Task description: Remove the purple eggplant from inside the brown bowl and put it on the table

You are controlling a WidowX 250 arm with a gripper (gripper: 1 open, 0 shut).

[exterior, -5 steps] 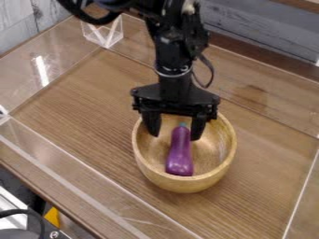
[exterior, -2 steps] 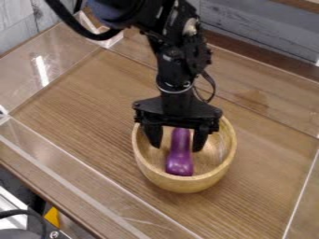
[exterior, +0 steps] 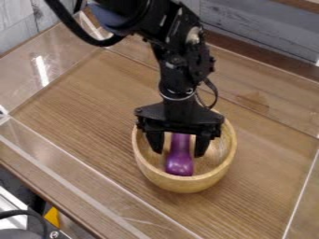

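Poised for the pick, nothing lifted yet.

Spread wide and walled in clear acrylic, table [exterior: 75, 112], leaving bare wood all round for a set-down. Sat just front of its middle, bowl [exterior: 185, 177], cradling eggplant [exterior: 181, 159] lengthwise, fat end toward the camera. Pointed straight down inside the rim, gripper [exterior: 182, 142], fingers [exterior: 152, 140] spread wide to either side of the eggplant's far end, apparently to straddle it before closing; holding nothing.

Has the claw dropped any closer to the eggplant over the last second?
Yes. The open claw sank slightly against the brown bowl rim, its fingers now straddling the purple eggplant.
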